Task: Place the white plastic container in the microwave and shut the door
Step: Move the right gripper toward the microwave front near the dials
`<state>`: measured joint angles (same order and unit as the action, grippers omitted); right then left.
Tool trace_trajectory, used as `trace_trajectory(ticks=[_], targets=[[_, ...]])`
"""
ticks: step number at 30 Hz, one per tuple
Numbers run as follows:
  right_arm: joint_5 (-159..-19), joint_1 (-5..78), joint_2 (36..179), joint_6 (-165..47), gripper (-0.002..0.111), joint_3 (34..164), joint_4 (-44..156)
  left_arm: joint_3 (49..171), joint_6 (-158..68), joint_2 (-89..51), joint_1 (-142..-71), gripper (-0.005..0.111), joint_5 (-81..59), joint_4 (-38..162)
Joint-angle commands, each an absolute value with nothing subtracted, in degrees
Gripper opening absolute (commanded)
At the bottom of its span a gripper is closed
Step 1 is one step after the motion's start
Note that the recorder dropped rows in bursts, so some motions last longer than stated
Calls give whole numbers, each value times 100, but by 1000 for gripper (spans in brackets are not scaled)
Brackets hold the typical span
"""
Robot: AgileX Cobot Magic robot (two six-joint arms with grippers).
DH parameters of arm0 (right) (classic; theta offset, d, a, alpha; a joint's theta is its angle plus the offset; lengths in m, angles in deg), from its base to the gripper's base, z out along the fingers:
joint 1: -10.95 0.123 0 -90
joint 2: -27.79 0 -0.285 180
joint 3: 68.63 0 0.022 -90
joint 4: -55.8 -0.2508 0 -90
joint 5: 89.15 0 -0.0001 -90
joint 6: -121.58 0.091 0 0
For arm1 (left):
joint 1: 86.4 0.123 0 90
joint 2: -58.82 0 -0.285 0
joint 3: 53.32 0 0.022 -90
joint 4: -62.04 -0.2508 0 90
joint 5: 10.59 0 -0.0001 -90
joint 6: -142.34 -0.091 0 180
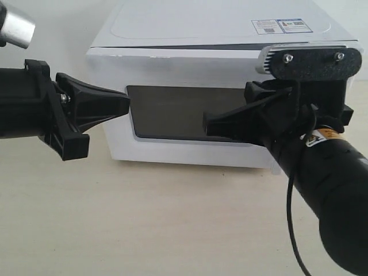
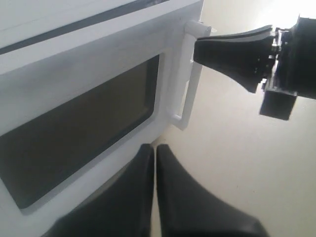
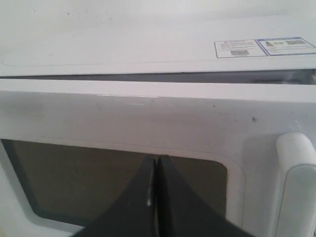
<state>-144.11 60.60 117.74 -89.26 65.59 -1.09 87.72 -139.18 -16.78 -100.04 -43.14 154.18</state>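
The white microwave (image 1: 218, 26) stands at the back of the table with its door (image 1: 172, 112) nearly closed but still slightly ajar. A thin dark seam runs along the door's top edge (image 3: 148, 77). My left gripper (image 1: 127, 102) is shut and empty, its tip at the left edge of the dark window. My right gripper (image 1: 206, 123) is also shut and empty, pointing at the window's right half, close to the glass (image 3: 74, 182). The door's bar handle (image 2: 185, 89) is beside the right gripper (image 2: 196, 49). The white plastic container is out of view.
The microwave sits on a beige tabletop (image 1: 172, 218) that extends in front of it. Stickers (image 1: 282, 26) lie on the microwave's top. My right arm (image 1: 333, 190) covers the microwave's right panel in the exterior view.
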Motion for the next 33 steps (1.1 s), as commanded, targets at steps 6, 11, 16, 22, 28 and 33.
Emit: trace_trajectory(ticks=[6, 11, 16, 22, 28, 33], targets=[[-14941, 5440, 12375, -7928, 0, 6547, 737, 8736, -13786, -1664, -10029, 4, -4354, 15395], [-15041, 5223, 12475, -7654, 0, 6571, 843, 8736, -13786, -1664, -10029, 4, -4341, 15428], [-15044, 4940, 12671, -7371, 0, 6623, 885, 8736, -13786, -1664, -10029, 4, -4341, 15428], [-15142, 4857, 12911, -7280, 0, 6818, 1140, 8736, -13786, -1664, -10029, 4, -4329, 15426], [-15056, 4857, 13233, -7537, 0, 7235, 1116, 8736, -13786, -1664, -10029, 4, -4329, 15426], [-15056, 4857, 13452, -7579, 0, 7480, 1094, 8736, -13786, -1664, -10029, 4, -4329, 15426]])
